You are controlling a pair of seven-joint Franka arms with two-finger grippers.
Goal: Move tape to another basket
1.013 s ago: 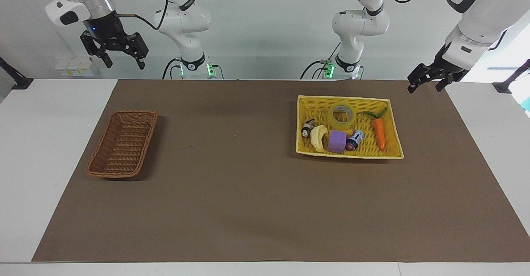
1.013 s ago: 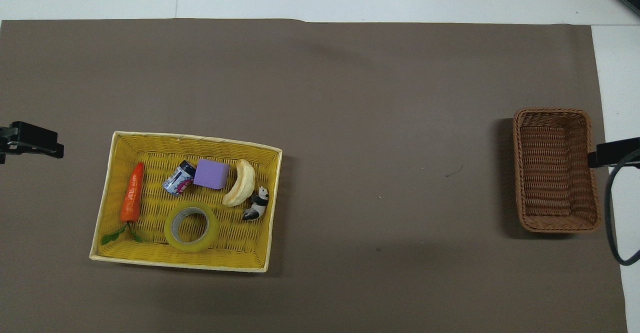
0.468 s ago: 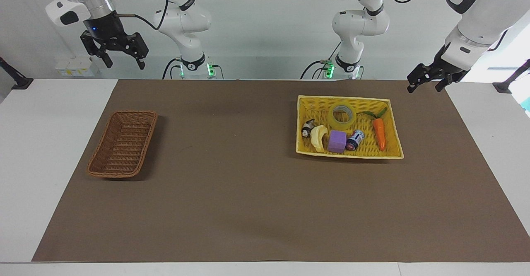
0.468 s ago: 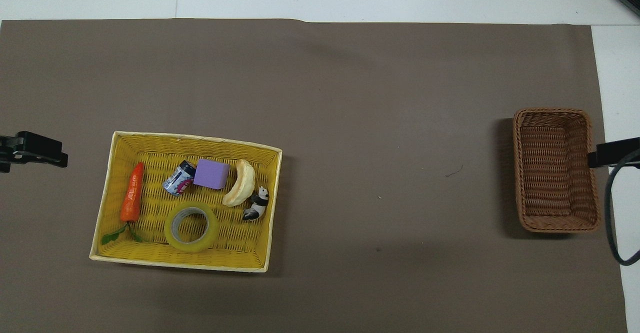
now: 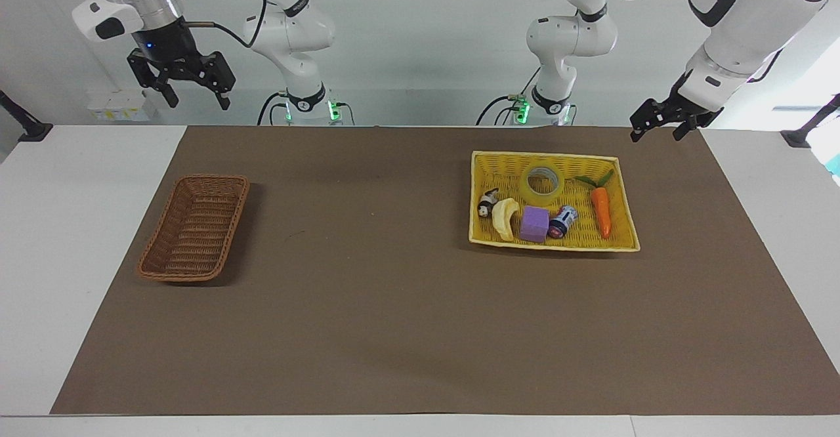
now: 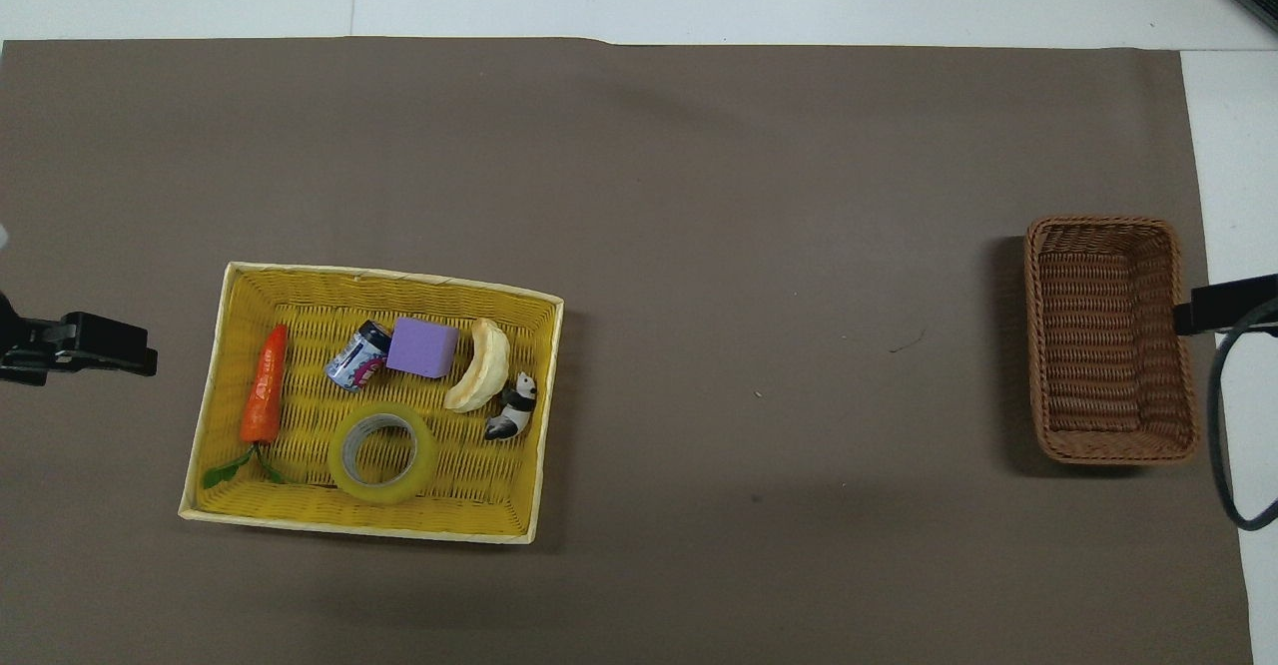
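Facing view: both end effectors, left (image 5: 658, 128) and right (image 5: 181, 87), spread, empty, aloft.

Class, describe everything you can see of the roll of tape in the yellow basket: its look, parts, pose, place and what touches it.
The tape is a wide ring of translucent yellow packing tape around a pale grey-white core, leaning tilted, one edge on the woven floor of the yellow basket. It sits in the part of that basket nearest the robots, against the wall there. The carrot's green leaves and the panda figure lie beside it, apart from it. No gripper touches it.
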